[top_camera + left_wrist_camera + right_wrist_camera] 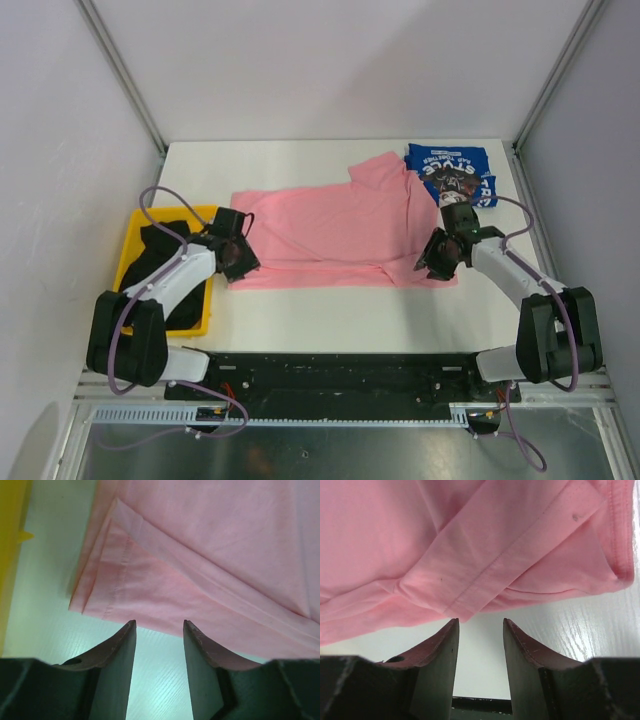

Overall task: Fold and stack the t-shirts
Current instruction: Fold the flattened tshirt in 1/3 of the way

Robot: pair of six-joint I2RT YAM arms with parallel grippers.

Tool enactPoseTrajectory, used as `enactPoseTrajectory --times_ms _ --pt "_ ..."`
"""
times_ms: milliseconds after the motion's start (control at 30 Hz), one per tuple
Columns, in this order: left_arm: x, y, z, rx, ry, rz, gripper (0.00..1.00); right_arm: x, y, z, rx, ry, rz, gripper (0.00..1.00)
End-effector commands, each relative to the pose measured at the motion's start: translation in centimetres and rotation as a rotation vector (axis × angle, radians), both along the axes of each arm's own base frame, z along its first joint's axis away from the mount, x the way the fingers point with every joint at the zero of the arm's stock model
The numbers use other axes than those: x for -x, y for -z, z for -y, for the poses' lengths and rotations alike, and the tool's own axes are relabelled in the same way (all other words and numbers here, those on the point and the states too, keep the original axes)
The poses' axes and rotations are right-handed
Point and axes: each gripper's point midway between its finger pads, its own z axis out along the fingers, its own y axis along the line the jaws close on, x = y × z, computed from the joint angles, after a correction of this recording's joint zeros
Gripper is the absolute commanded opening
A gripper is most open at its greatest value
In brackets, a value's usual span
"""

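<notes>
A pink t-shirt (340, 232) lies spread across the middle of the table, its near edge folded over. At its near left corner (100, 595) stands my left gripper (240, 262), open, with bare table between the fingers (117, 650). My right gripper (428, 262) is open at the near right corner, where a folded sleeve (485, 565) lies just beyond the fingertips (451, 630). A folded royal-blue t-shirt (452, 175) with white lettering rests at the back right. Black t-shirts (170, 250) fill a yellow bin.
The yellow bin (135, 240) sits at the table's left edge, close beside my left arm, and its wall (12, 540) shows in the left wrist view. White walls and metal posts enclose the table. A black rail (340, 372) runs along the near edge.
</notes>
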Motion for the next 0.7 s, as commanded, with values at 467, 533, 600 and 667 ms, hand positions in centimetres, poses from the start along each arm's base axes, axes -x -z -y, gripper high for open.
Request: enactPoseTrajectory --times_ms 467,533,600,667 --pt "-0.5 1.1 0.7 0.029 0.003 0.003 0.46 -0.9 3.6 -0.9 0.010 0.072 -0.033 0.43" --pt "-0.6 1.1 0.7 0.031 0.005 0.004 0.46 -0.9 3.9 -0.9 0.013 0.074 -0.038 0.43" --pt "-0.7 1.0 0.7 0.031 0.004 0.005 0.46 -0.9 4.1 -0.9 0.013 0.074 -0.043 0.43" --pt "-0.8 1.0 0.8 0.032 0.004 0.005 0.46 -1.0 4.4 -1.0 0.012 0.075 -0.047 0.42"
